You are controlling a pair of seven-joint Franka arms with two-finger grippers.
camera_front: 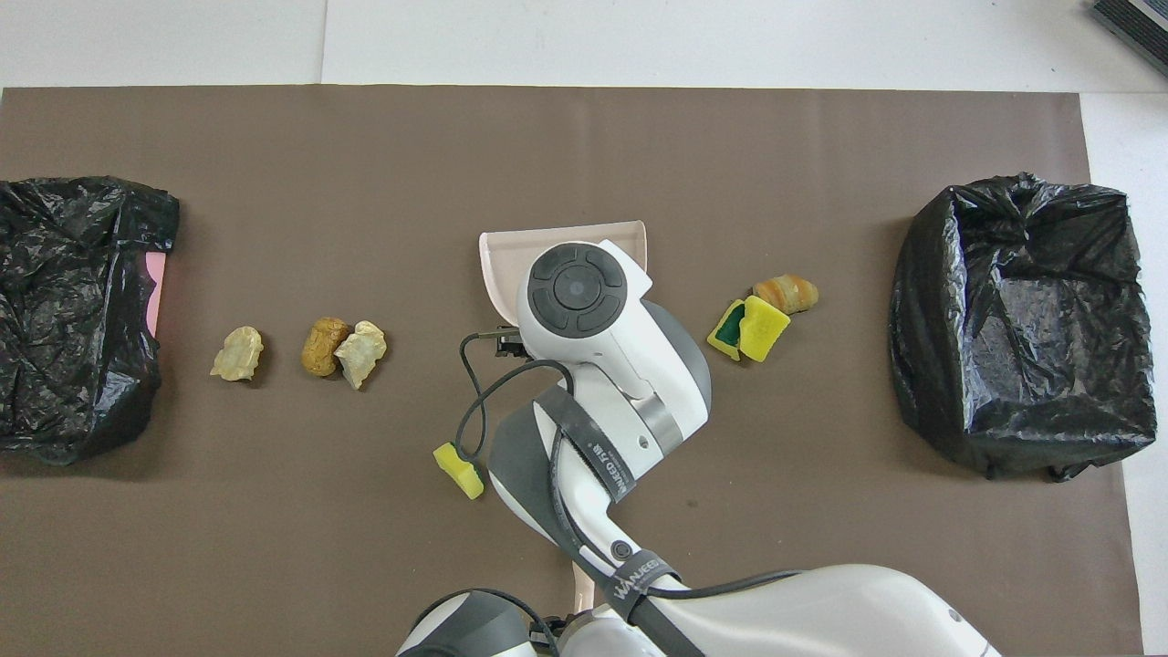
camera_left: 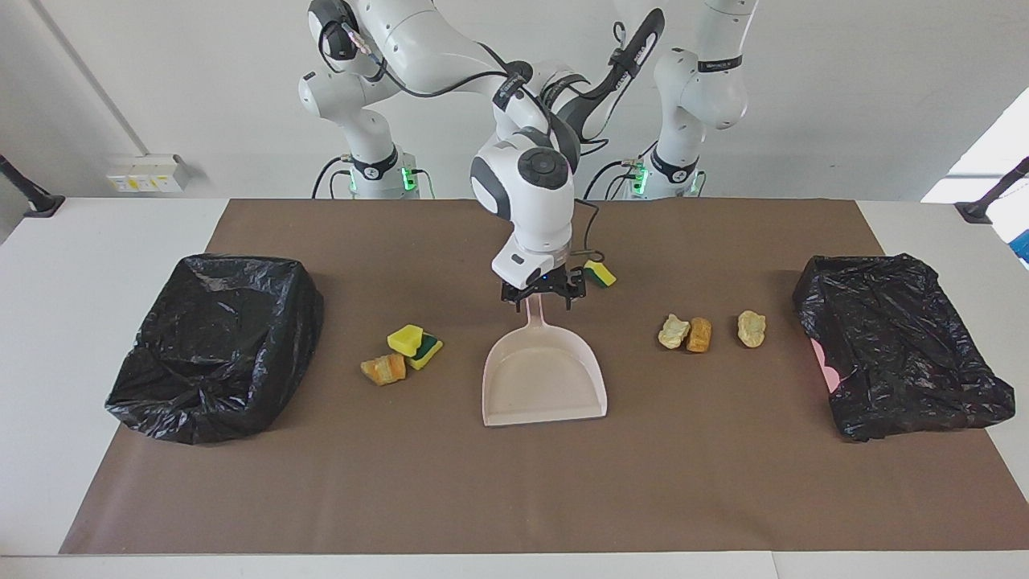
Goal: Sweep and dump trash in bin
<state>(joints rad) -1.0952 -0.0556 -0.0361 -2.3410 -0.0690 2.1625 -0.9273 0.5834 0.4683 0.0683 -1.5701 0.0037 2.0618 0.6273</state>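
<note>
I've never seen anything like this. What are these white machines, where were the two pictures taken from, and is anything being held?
These are two robot arms, each ending in a two-finger gripper. One picture faces them across the table; the other looks down from above their end. On the brown mat lie a beige dustpan, trash (sponge pieces, bread-like lumps) and two black-bagged bins, one at each end. The right gripper is open at the dustpan's handle, gripping nothing yet. The left gripper is shut, mostly hidden by the right arm; whether it holds anything cannot be seen.

Brown mat point(camera_left: 514, 498) on white table point(camera_left: 48, 338) — wall socket point(camera_left: 149, 173).
</note>
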